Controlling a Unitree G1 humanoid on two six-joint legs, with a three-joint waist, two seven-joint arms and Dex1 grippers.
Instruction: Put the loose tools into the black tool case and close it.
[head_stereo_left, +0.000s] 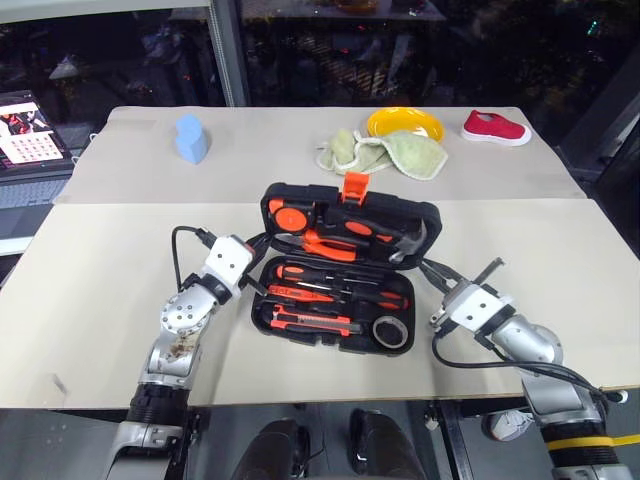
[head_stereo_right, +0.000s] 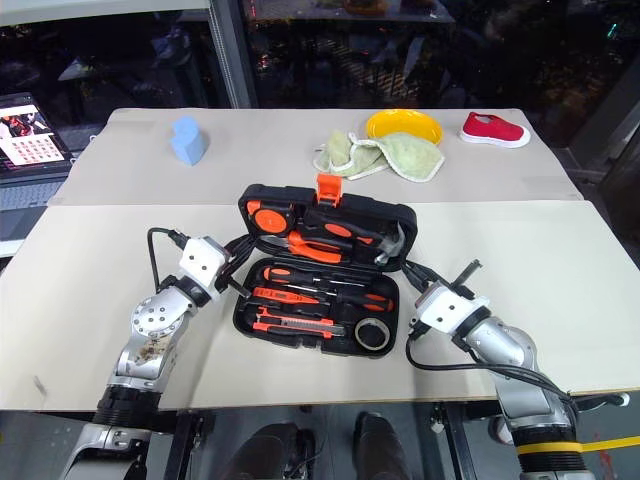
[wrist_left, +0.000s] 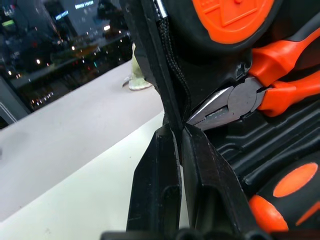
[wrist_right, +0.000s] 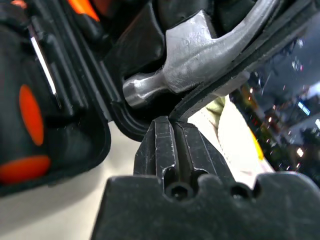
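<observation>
The black tool case (head_stereo_left: 259, 312) lies open in the middle of the near table, its lid (head_stereo_left: 350, 222) half raised with the orange latch (head_stereo_left: 354, 186) on top. In the base lie two screwdrivers (head_stereo_left: 312, 273) (head_stereo_left: 378, 298), a slim orange tester pen (head_stereo_left: 298, 294), the utility knife (head_stereo_left: 315, 322) and the tape roll (head_stereo_left: 391, 331). Pliers (wrist_left: 260, 92) and a hammer (wrist_right: 200, 55) sit in the lid. My left gripper (head_stereo_left: 262, 243) is shut on the lid's left edge (wrist_left: 162, 75). My right gripper (head_stereo_left: 430, 268) is shut on the lid's right edge (wrist_right: 235, 60).
On the far table stand a blue block (head_stereo_left: 190, 138), a green cloth (head_stereo_left: 385, 152), a yellow plate (head_stereo_left: 405, 124) and a red shoe (head_stereo_left: 494, 128). A laptop (head_stereo_left: 25, 140) sits off the left side. Bare tabletop flanks the case on both sides.
</observation>
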